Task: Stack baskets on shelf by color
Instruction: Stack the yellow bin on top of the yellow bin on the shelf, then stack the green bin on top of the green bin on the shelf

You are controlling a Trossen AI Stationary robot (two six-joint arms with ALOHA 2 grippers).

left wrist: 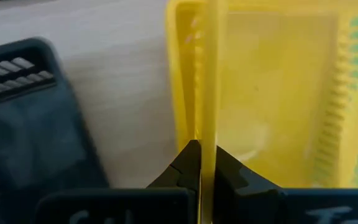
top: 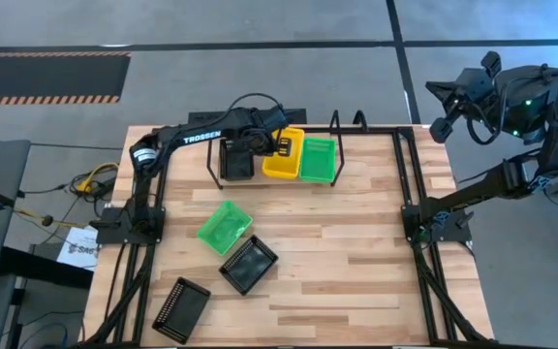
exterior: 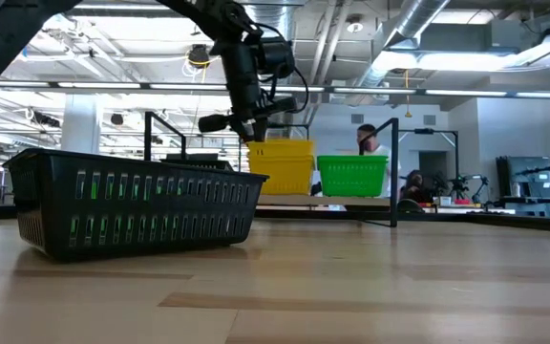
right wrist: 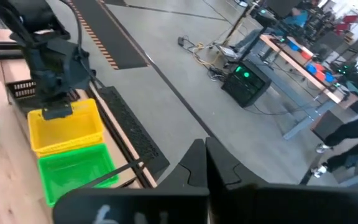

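High view: left gripper (top: 277, 145) over the yellow plastic mesh baskets (top: 287, 161) on the low black tube shelf (top: 223, 173), between a black basket (top: 236, 160) and a green basket (top: 318, 160).
Left wrist view: fingers (left wrist: 185, 163) clamped on the yellow rim.
Right wrist view: right gripper (right wrist: 205, 155) closed, empty, off the table.

Three black baskets (top: 248, 264), two green baskets (top: 225, 228), two yellow baskets (top: 283, 155), one shelf (top: 335, 121).

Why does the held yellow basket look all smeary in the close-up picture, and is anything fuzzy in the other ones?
In the left wrist view the yellow basket sits right against the camera, so its rim and mesh blur; the left hand is shut on that rim. In the low view the near black basket looks huge and soft-edged. The high view is even and clear.
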